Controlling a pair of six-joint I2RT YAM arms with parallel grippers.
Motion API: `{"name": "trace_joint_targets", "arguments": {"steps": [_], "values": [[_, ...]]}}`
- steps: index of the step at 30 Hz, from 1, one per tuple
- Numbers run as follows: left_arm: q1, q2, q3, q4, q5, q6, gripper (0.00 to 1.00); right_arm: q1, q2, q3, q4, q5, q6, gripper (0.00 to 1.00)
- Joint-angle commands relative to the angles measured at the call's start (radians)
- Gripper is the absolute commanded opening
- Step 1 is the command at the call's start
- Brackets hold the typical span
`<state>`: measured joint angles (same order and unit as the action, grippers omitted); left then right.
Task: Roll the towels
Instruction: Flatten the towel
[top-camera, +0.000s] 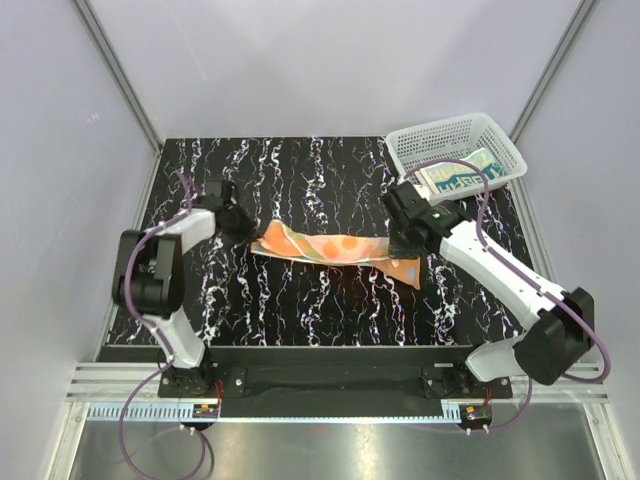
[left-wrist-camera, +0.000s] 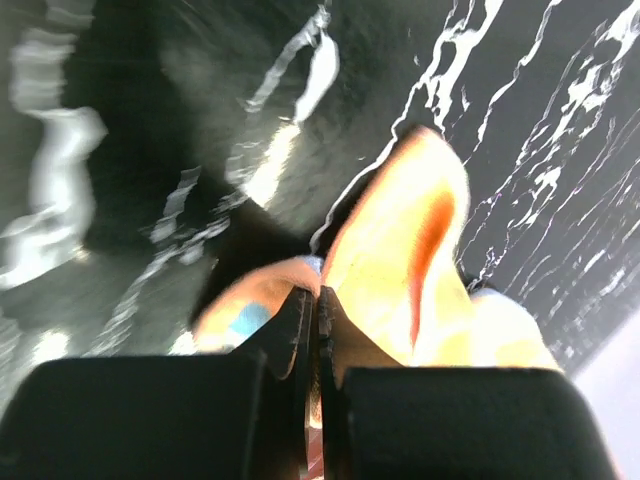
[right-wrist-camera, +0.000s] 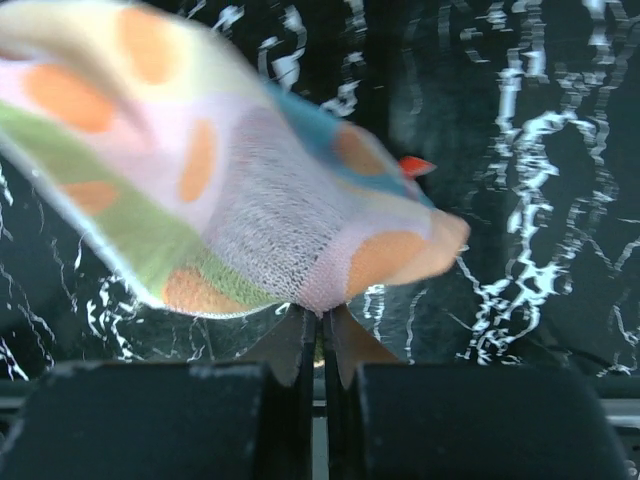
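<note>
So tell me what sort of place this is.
Probably a robot test cell: left arm and right arm bolted to a black marbled table, boxed in by plain grey walls.

Unreadable teal lettering on cream towel (top-camera: 465, 180)

The left arm (top-camera: 155, 280) rises from its base, folds sharply at the elbow and reaches forward and inward. The left hand (top-camera: 242, 230) sits low, its fingers (left-wrist-camera: 285, 335) pressed together on one end of the towel (top-camera: 330, 247). The right arm (top-camera: 500, 275) stretches diagonally forward and inward from its base, less bent. The right hand (top-camera: 404, 241) is closed too, pinching the towel's other end. The two hands face each other, well apart.
</note>
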<state>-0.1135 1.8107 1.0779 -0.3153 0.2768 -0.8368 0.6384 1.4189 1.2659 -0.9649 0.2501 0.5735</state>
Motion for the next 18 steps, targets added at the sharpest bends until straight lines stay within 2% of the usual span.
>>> {"name": "trace_joint_targets", "arguments": {"steps": [1, 5, 10, 11, 12, 16, 18], "values": [[0.049, -0.207, -0.062, -0.060, -0.163, 0.093, 0.00, -0.068, -0.104, -0.023, -0.029, 0.032, -0.024, 0.00], [0.086, -0.361, -0.168, -0.112, -0.273, 0.140, 0.00, -0.085, -0.149, -0.098, -0.023, 0.011, -0.020, 0.00], [0.086, -0.390, -0.249, -0.168, -0.275, 0.160, 0.91, -0.083, -0.207, -0.233, 0.073, -0.118, 0.005, 0.00], [0.086, -0.396, -0.254, -0.174, -0.310, 0.157, 0.96, -0.082, -0.215, -0.279, 0.087, -0.150, 0.014, 0.00], [0.086, -0.401, -0.254, -0.182, -0.320, 0.154, 0.97, -0.077, -0.219, -0.298, 0.100, -0.166, 0.015, 0.00], [0.087, -0.424, -0.207, -0.179, -0.335, 0.137, 0.97, -0.028, -0.222, -0.347, 0.117, -0.164, 0.034, 0.00], [0.086, -0.406, -0.172, -0.145, -0.283, 0.131, 0.96, 0.004, -0.216, -0.347, 0.112, -0.147, 0.049, 0.00]]}}
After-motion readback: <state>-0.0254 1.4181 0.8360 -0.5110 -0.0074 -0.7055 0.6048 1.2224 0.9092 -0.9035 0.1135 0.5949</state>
